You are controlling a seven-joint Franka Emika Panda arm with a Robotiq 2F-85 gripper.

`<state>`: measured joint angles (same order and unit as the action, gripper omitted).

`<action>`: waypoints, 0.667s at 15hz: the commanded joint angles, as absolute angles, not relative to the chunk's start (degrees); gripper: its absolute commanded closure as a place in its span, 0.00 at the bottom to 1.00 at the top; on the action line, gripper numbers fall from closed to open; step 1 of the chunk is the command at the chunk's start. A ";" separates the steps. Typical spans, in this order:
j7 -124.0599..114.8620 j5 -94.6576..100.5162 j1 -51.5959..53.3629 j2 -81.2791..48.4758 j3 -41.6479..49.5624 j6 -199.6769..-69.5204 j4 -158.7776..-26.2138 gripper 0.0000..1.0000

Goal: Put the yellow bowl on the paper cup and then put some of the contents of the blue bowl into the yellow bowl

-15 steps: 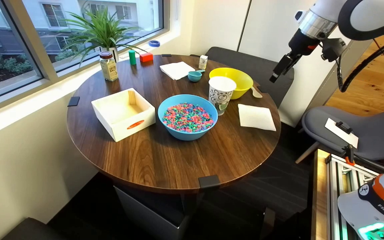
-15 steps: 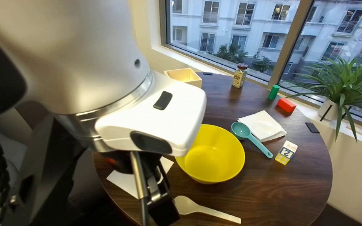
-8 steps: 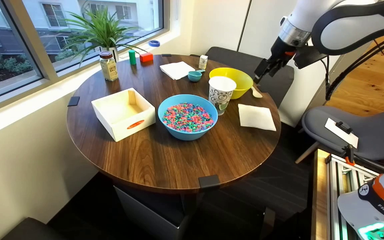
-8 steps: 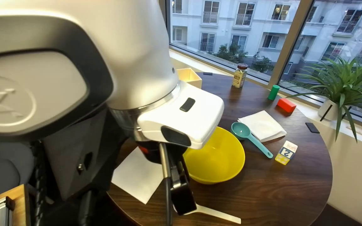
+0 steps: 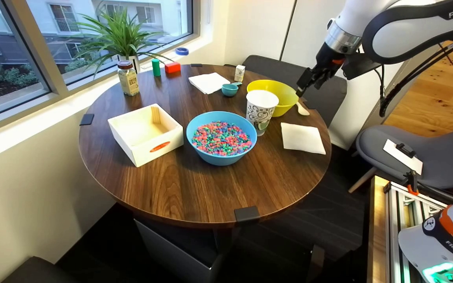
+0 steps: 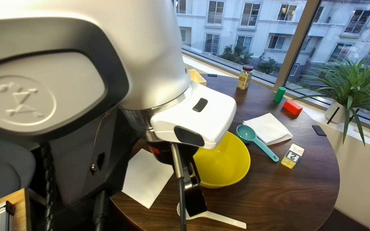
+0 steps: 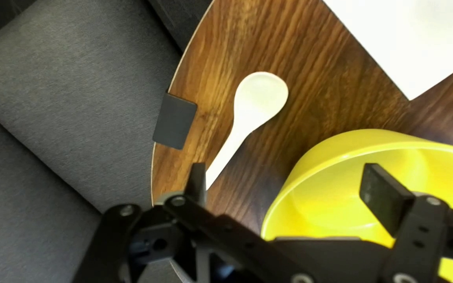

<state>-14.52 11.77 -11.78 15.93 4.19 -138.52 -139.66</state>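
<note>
White and black, the robot arm [image 5: 403, 39] reaches in from the upper right of an exterior view, its wrist slanting down and inward to the far right side of the round tabletop [image 5: 195, 188]. Its end effector [image 7: 286, 173] hangs at the yellow bowl [image 5: 283, 94], jaws spread wide. In the wrist view one finger [image 7: 385, 194] shows against the bowl's inside and the other finger [image 7: 197, 182] covers part of the handle of a white spoon [image 7: 260, 96], so the bowl's rim runs between them; whether either touches the bowl I cannot tell. The bowl sits upright on the wood, beyond the upright paper cup [image 5: 260, 114], which stands just beside the blue bowl [image 5: 222, 160] with its heap of multicoloured pieces [image 5: 221, 138].

The tabletop's curved edge passes close to the outer finger, a dark pad [image 7: 175, 121] fixed on it and a grey upholstered seat [image 7: 92, 86] outside. The spoon lies between bowl and edge. A strip of wood separates the bowl from a white sheet [image 5: 303, 137]. The broadest stretch of wood runs from the blue bowl to the front edge; in an exterior view another spreads between the yellow bowl, a numbered block [image 6: 292, 156] and the rim.
</note>
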 commanded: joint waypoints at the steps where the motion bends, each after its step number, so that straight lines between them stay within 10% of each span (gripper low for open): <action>1: -16.44 9.79 -11.61 14.75 4.55 -139.20 -139.06 0.00; 10: -22.83 8.49 -12.39 10.35 5.42 -140.15 -136.69 0.00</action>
